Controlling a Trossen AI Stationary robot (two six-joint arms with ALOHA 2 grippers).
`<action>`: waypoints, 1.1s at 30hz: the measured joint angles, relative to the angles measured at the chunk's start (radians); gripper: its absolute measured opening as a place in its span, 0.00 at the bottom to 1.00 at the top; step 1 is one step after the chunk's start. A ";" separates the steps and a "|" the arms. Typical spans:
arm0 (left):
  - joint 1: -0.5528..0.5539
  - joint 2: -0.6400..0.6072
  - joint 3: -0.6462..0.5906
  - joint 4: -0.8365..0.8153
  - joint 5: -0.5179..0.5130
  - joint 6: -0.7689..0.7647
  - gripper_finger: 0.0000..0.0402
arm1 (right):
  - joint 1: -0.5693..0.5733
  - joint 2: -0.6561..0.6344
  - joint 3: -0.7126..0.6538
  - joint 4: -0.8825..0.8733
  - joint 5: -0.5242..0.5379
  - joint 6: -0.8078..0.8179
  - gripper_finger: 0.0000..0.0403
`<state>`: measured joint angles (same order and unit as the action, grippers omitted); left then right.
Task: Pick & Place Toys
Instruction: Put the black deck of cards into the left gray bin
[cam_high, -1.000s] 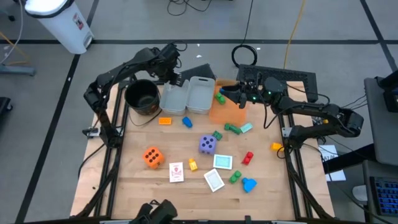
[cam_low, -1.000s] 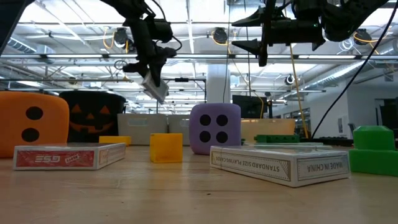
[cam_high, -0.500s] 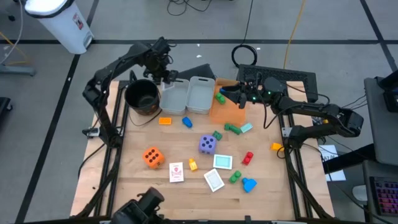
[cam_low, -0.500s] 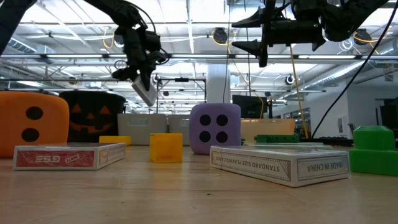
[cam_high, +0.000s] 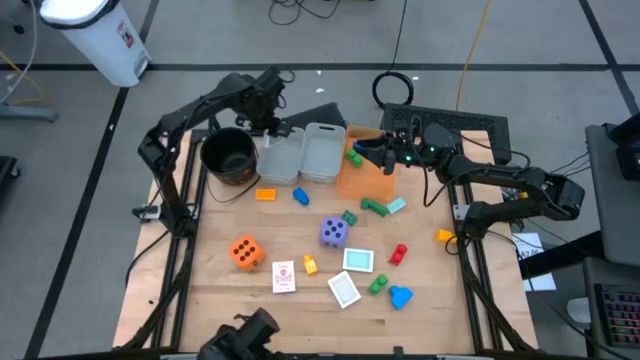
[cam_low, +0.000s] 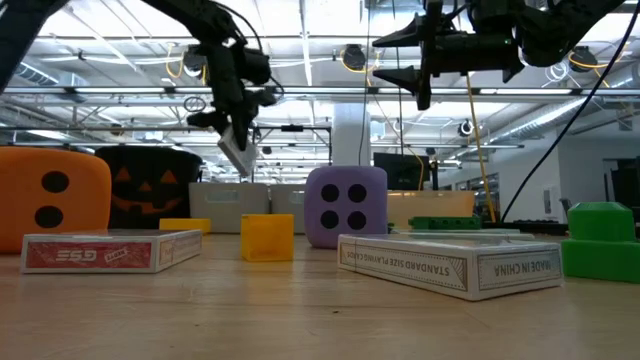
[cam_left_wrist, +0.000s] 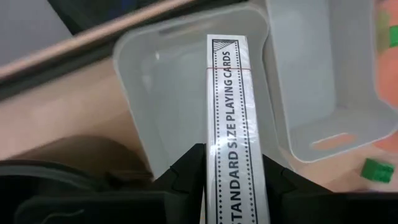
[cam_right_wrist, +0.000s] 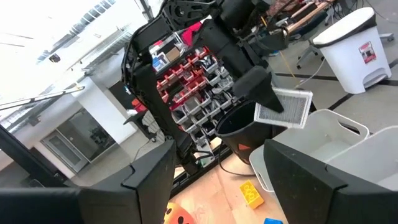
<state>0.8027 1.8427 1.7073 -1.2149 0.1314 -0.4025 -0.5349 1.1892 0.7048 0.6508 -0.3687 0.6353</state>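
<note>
Over left grey bin (cam_high: 281, 156): your left gripper (cam_high: 271, 127) clamped on card deck (cam_left_wrist: 229, 124), swung back from black pot (cam_high: 227, 154) side, now lined up w/ bin; drop looks next. Right gripper (cam_high: 384, 152) parked over orange bin (cam_high: 362, 178), jaws apart, empty.

The left hand (cam_high: 274, 128) hangs above the left one of 2 grey bins (cam_high: 281, 157), just right of the black pot (cam_high: 228, 156). The right hand (cam_high: 372, 153) hangs above the orange bin (cam_high: 362, 178), right of those grey bins. Toys lie scattered below them on the bench (cam_high: 200, 290).
</note>
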 joint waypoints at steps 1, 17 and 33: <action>-0.004 0.017 0.000 -0.005 0.002 -0.002 0.23 | 0.000 0.000 0.000 -0.003 0.000 0.000 0.58; -0.079 0.130 -0.002 -0.017 0.049 -0.026 0.23 | 0.000 0.000 0.000 -0.013 0.000 0.002 0.58; -0.093 0.185 -0.002 -0.114 0.186 -0.014 0.23 | 0.000 0.000 0.000 -0.017 0.000 -0.001 0.58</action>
<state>0.7101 2.0278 1.7058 -1.3289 0.3174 -0.4165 -0.5346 1.1892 0.7048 0.6341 -0.3687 0.6345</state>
